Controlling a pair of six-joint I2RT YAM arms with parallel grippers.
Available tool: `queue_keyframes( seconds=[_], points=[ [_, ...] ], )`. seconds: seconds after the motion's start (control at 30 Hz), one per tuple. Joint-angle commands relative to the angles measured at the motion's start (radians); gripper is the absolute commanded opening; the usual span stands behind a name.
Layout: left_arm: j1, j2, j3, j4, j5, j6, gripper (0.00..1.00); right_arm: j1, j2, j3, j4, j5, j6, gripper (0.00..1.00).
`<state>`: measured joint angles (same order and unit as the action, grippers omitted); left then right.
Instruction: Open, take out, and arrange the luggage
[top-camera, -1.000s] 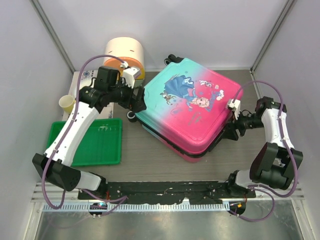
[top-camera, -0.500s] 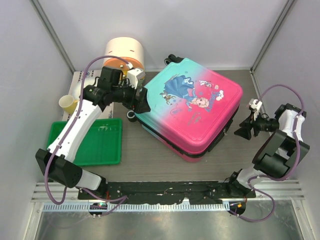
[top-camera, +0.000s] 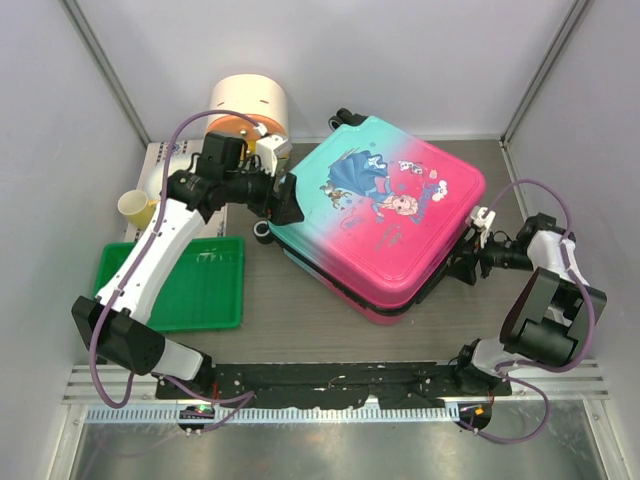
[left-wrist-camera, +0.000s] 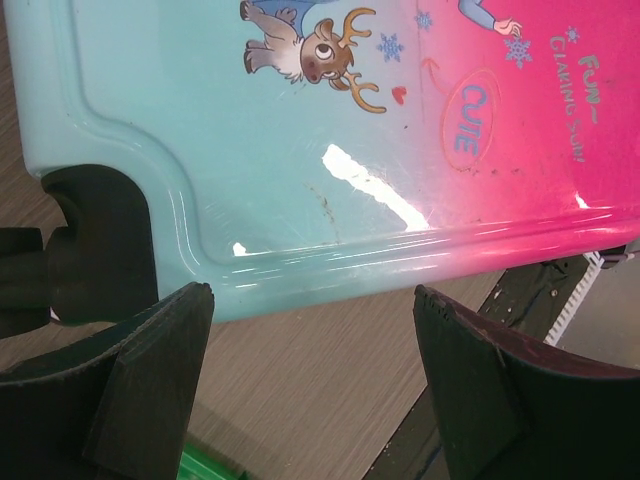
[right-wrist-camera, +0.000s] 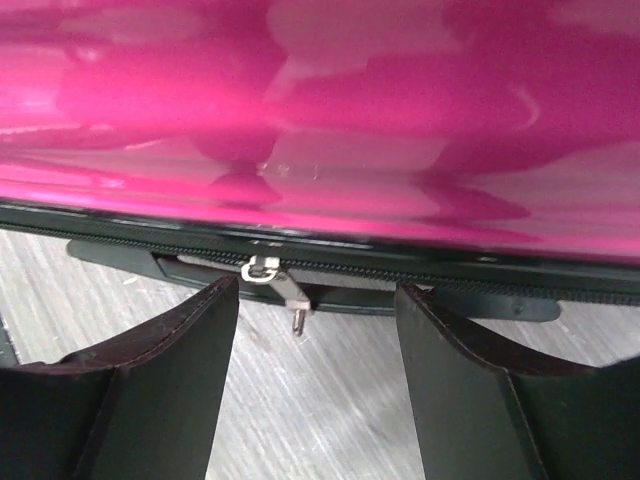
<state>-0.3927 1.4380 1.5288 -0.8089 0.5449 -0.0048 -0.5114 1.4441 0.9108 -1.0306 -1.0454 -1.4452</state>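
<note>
Right gripper (top-camera: 468, 260) has its jaws apart and nothing between them. It sits low at the pink side of the luggage (top-camera: 390, 220), toward the right edge of the counter (top-camera: 300, 320), nose pointed straight at the zip line. On my right wrist feed the metal zip pull (right-wrist-camera: 275, 280) hangs just past the fingertips (right-wrist-camera: 222, 292), roughly centred in the gap and slightly left. It is not pinched. The zip (right-wrist-camera: 450, 272) looks closed along the whole stretch I can see.

Left gripper (top-camera: 285, 200) is also spread wide, holding nothing. It's at the turquoise corner of the case, on the side facing the left edge of the counter. The left wrist feed shows the turquoise rim running across between the two fingers, with a black corner piece (left-wrist-camera: 100, 240) just beside the left finger (left-wrist-camera: 150, 380). I can't tell whether either finger touches the shell.

The luggage lies flat and shut, printed side up, turned at an angle. It takes up the middle and far-right part of the counter, with its wheels toward the far edge.

A round cream-and-orange box (top-camera: 250, 105) stands near the far-left corner, just behind the left wrist. A green tray (top-camera: 215, 290) lies by the left edge, partly under the left arm. A yellow cup (top-camera: 133, 207) stands beyond the tray, hard against the left edge.
</note>
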Motion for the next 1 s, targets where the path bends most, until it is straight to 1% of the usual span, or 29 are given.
queue_keyframes(
  seconds=[0.0, 0.13, 0.23, 0.33, 0.43, 0.47, 0.53, 0.63, 0.67, 0.73, 0.77, 0.8, 0.9, 0.97],
  points=[
    [-0.006, -0.005, 0.002, 0.037, 0.032, -0.017, 0.85, 0.019, 0.01, 0.007, 0.135, -0.008, 0.055, 0.7],
    [-0.009, -0.004, -0.012, 0.039, 0.033, -0.017, 0.85, 0.034, 0.076, 0.029, 0.115, -0.01, 0.02, 0.66],
    [-0.008, 0.001, -0.016, 0.042, 0.027, -0.024, 0.85, 0.06, 0.107, 0.051, 0.04, -0.025, -0.044, 0.61],
    [-0.008, 0.005, -0.019, 0.04, 0.017, -0.021, 0.84, 0.079, 0.095, 0.034, 0.009, -0.028, -0.061, 0.56],
    [-0.008, 0.004, -0.024, 0.042, 0.009, -0.018, 0.84, 0.085, 0.076, 0.01, 0.007, -0.022, -0.066, 0.44],
    [-0.008, 0.004, -0.025, 0.042, 0.007, -0.018, 0.84, 0.083, 0.067, 0.007, 0.006, -0.019, -0.064, 0.38],
    [-0.008, 0.001, -0.027, 0.042, 0.009, -0.021, 0.84, 0.083, 0.061, 0.0, -0.003, -0.007, -0.066, 0.33],
    [-0.008, -0.013, -0.035, 0.046, 0.012, -0.018, 0.84, 0.068, 0.041, -0.001, -0.022, -0.002, -0.067, 0.21],
    [-0.008, -0.017, -0.036, 0.048, 0.01, -0.015, 0.84, 0.06, 0.032, -0.001, -0.022, -0.004, -0.066, 0.14],
    [-0.012, -0.025, -0.039, 0.048, 0.001, -0.006, 0.84, 0.033, 0.025, 0.007, -0.016, -0.01, -0.057, 0.03],
    [-0.015, -0.025, -0.041, 0.047, -0.008, -0.004, 0.84, 0.022, 0.022, 0.01, 0.01, -0.013, -0.017, 0.01],
    [-0.015, -0.025, -0.045, 0.048, -0.046, -0.006, 0.84, 0.005, 0.022, 0.02, 0.023, -0.015, -0.001, 0.01],
    [-0.015, -0.019, -0.059, 0.051, -0.098, -0.023, 0.83, -0.025, 0.021, 0.048, 0.085, -0.008, 0.069, 0.01],
    [-0.015, -0.014, -0.064, 0.05, -0.125, -0.034, 0.84, -0.071, 0.022, 0.066, 0.11, -0.008, 0.08, 0.01]
  ],
)
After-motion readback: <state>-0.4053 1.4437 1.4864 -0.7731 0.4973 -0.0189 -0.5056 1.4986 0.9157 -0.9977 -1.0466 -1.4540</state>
